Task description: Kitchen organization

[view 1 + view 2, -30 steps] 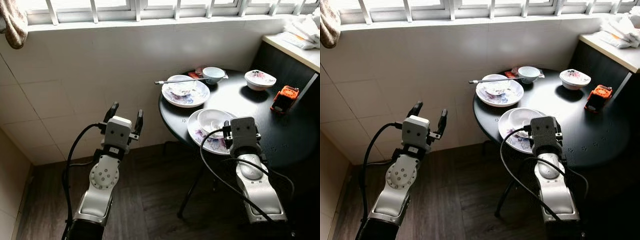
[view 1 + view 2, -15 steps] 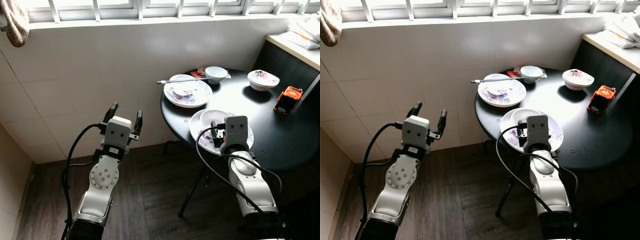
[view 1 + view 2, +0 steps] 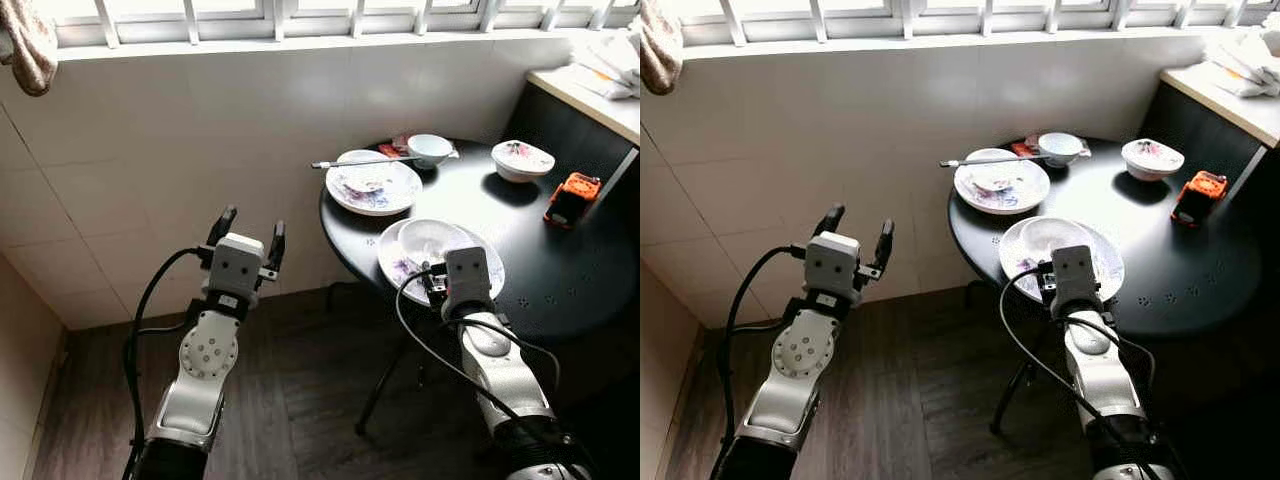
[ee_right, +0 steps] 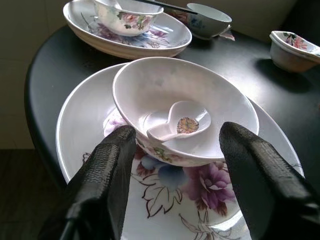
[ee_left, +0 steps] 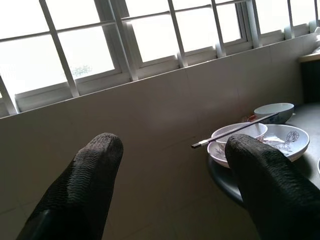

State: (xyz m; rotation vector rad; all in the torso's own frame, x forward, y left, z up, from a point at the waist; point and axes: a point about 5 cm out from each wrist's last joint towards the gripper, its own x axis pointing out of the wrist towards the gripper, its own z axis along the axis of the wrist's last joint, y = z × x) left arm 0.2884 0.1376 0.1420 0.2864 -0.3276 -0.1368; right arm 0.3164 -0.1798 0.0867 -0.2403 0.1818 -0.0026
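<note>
On the round black table a flowered plate lies at the near edge. It carries a white bowl with a ceramic spoon inside. My right gripper is open at the plate's near rim, both fingers at the near side of the bowl and not touching it. Farther back is a second flowered plate with a small bowl in it, and chopsticks lie across that bowl. My left gripper is open and empty, raised before the tiled wall, left of the table.
A small bowl, another flowered bowl and an orange device sit farther back on the table. A counter with white cloths stands at the right. A barred window runs above the wall. Dark wood floor lies below.
My right arm has come down toward the bowl at the table's near edge. The left arm has held still. The view shifted slightly.
</note>
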